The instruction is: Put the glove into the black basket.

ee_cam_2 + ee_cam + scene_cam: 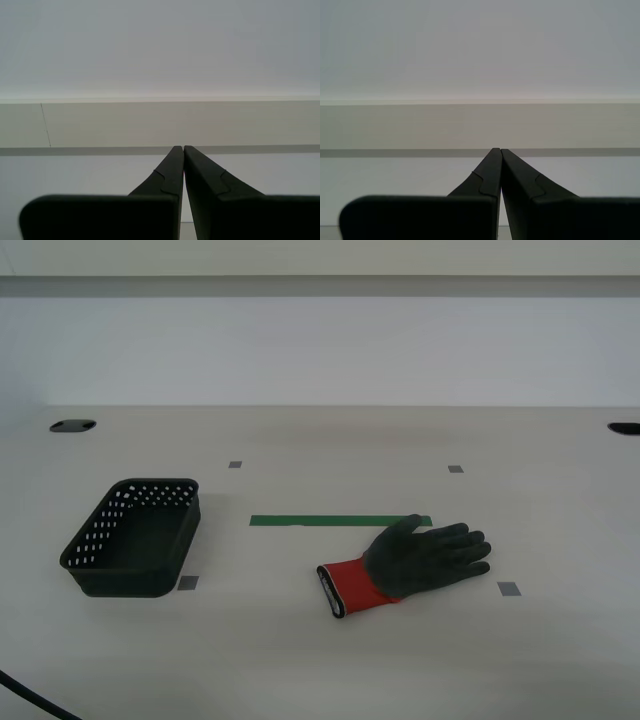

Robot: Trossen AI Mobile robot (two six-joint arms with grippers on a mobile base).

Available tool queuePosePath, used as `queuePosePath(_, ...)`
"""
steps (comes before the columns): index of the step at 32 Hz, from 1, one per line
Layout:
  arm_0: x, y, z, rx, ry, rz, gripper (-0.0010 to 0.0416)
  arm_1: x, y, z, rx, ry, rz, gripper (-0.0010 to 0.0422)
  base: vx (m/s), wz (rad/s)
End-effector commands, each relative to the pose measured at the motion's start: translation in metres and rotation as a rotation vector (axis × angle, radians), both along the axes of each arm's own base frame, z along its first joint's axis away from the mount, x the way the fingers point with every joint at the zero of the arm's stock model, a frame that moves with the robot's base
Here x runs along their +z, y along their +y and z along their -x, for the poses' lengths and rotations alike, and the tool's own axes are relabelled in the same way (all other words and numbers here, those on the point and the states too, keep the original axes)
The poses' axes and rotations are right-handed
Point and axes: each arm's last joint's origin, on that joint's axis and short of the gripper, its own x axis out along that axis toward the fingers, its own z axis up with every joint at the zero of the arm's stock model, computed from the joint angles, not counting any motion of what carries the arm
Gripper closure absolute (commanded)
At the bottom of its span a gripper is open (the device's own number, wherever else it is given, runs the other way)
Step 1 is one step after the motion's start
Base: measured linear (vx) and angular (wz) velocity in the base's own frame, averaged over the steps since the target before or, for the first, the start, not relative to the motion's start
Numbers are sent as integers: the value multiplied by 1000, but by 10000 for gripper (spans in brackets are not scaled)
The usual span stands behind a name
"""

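Glove out on the table, both grippers up and away.

Exterior view: glove (413, 563) flat on the table (320, 660), red cuff nearest, well apart from the black basket (135, 537) toward the exterior view's left, just below a green tape strip (335, 521). First wrist view: my first gripper (496, 151), fingers pressed together, nothing between, facing a pale wall (480, 50). Second wrist view: my second gripper (179, 148), fingers together too, holding nothing.

Lab: tape-marked table (330, 660), bare wall (320, 350)

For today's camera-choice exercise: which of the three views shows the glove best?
The exterior view. There the glove lies whole on the table, red cuff and dark fingers visible, apart from the black basket. Both wrist views show none of it, only closed fingers against a pale wall.
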Motion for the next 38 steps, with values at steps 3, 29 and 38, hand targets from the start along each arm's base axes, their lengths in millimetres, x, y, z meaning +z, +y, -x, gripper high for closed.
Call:
queuePosePath(3,1,0,0,1,-3,0,405,1,0,0,-2,-4,1,412,0,0)
queuePosePath(29,1,0,0,1,-3,0,405,0,0,0,-2,-3,1,412,0,0)
queuePosePath(38,1,0,0,1,-3,0,405,0,0,0,-2,-3,1,412,0,0)
